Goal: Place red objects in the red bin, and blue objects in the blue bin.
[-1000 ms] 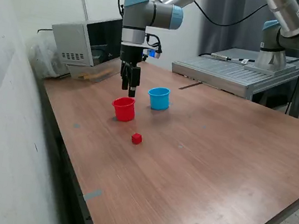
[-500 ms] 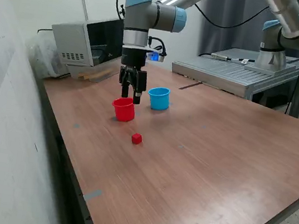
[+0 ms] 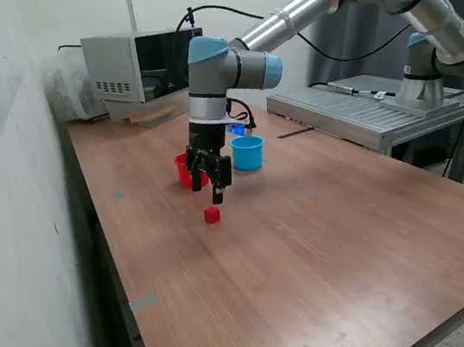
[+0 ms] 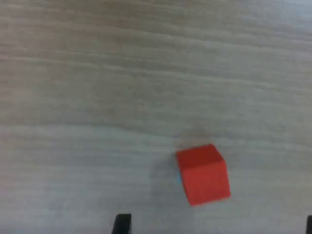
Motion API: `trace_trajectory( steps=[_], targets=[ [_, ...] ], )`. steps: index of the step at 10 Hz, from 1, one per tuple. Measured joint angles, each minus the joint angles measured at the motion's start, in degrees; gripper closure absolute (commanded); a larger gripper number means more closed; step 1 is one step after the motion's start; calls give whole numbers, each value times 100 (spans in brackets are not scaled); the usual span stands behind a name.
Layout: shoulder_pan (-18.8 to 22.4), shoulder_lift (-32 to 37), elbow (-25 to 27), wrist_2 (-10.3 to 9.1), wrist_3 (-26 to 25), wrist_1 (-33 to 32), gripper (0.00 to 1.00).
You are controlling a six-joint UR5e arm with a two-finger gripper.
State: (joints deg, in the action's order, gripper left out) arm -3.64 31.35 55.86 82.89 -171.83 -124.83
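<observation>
One small red cube lies on the wooden table; it also shows in the wrist view. My gripper hangs open and empty just above and a little behind the cube, fingers spread. Two dark fingertips show at the wrist view's edge, apart from the cube. The red cup stands behind the gripper, partly hidden by it. The light-blue cup stands upright further toward the exterior view's right. No blue cubes and no second red cube are in view; the cups' insides are hidden.
A grey box-like machine stands at the table's back on the exterior view's left. A metal bench with my arm's base is behind the table. A wall runs along the exterior view's left.
The gripper has moved from above the red cup toward the red cube and come down lower. Its fingers have gone from close together to spread. The cube and cups have not moved.
</observation>
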Motion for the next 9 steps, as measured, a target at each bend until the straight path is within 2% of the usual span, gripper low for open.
trace_trajectory(
  steps=[5, 6, 9],
  targets=[
    [9, -209, -39, -6, 209, 2, 0],
    [17, -213, -34, -6, 228, 3, 100],
    [45, -216, -43, 15, 244, 5, 100]
  ],
)
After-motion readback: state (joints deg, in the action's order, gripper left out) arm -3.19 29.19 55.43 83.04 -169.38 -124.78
